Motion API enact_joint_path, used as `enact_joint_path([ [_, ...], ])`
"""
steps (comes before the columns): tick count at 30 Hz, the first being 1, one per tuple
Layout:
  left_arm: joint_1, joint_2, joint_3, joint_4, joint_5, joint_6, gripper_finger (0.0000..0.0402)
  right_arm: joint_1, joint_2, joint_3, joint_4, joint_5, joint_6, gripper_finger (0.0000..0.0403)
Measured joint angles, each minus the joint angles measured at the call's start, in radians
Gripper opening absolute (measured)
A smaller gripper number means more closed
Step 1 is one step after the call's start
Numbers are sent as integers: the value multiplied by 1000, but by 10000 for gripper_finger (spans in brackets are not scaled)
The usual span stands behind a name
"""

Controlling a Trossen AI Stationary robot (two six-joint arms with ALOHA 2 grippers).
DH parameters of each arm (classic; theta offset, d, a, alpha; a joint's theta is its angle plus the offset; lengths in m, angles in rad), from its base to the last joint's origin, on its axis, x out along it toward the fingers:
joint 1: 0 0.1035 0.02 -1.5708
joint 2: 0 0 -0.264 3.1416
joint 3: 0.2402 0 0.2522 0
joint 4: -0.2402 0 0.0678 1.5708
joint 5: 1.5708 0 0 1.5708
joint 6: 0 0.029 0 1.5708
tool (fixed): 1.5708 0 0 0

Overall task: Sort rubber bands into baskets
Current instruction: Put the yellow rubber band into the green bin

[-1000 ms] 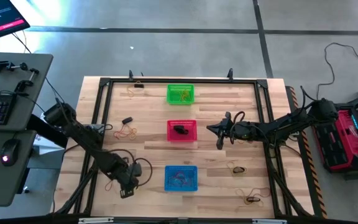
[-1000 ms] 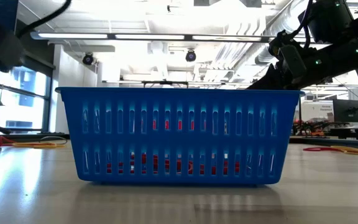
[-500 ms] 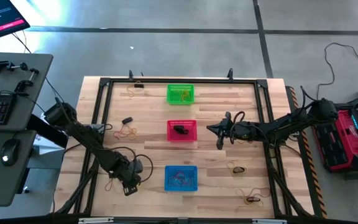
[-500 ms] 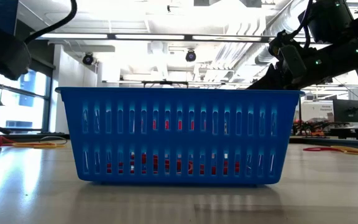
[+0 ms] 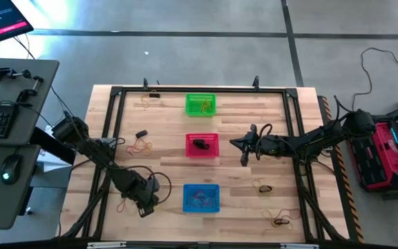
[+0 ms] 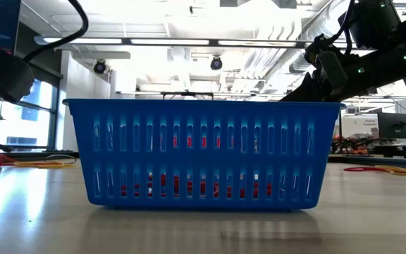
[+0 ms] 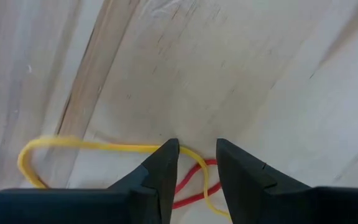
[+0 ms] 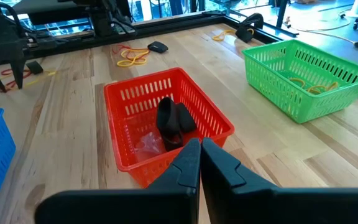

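Straddling yellow band, left gripper half-open

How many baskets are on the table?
3, in a row down the table's middle: the green basket at the far end, the red basket in the centre, the blue basket nearest the front.

Bright overhead ceiling lights glare in low view; table sheen reflects them; shadows soft, high view evenly lit.

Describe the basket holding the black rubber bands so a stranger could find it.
On the wooden table, three baskets stand in a row down the middle. The red basket is the middle one, between the green basket and the blue basket. It alone holds black bands.
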Motion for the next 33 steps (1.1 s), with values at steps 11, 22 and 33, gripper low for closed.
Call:
enact_joint_path([
  [11,0,1,-2,-22,-4,33,5,0,0,0,0,0,0,0],
  [22,-1,-79,109,-257,-106,109,0,0,0,0,0,0,0,0],
  [33,20,-170,172,-394,-137,105,3,0,0,0,-2,0,0,0],
])
